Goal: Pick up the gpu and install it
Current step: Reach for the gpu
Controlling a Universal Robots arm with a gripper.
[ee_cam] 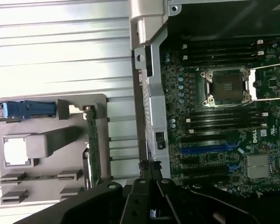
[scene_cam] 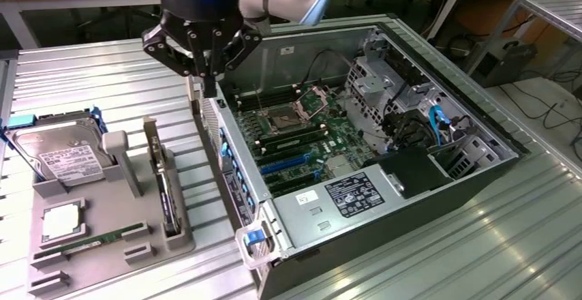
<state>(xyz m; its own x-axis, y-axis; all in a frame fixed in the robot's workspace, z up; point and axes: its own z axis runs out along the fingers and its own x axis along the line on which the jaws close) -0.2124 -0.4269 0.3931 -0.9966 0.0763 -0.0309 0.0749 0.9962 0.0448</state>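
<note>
One grey tray [scene_cam: 95, 266] on the ribbed counter [scene_cam: 91, 75] holds four parts: one memory stick [scene_cam: 91, 236], one processor [scene_cam: 62, 218], one hard drive [scene_cam: 59, 157] and the gpu [scene_cam: 163, 184], on edge in its slot. Just beside stands one open computer case [scene_cam: 291, 44]. The hand [scene_cam: 210, 88] hangs over the case's tray-side wall, fingers drawn together, empty.

One computer case [scene_cam: 304, 51], one grey tray [scene_cam: 136, 240], one gpu [scene_cam: 165, 191], one hard drive [scene_cam: 59, 153], one memory stick [scene_cam: 91, 240] and one processor [scene_cam: 62, 219] are counted on the bench [scene_cam: 109, 82].
</note>
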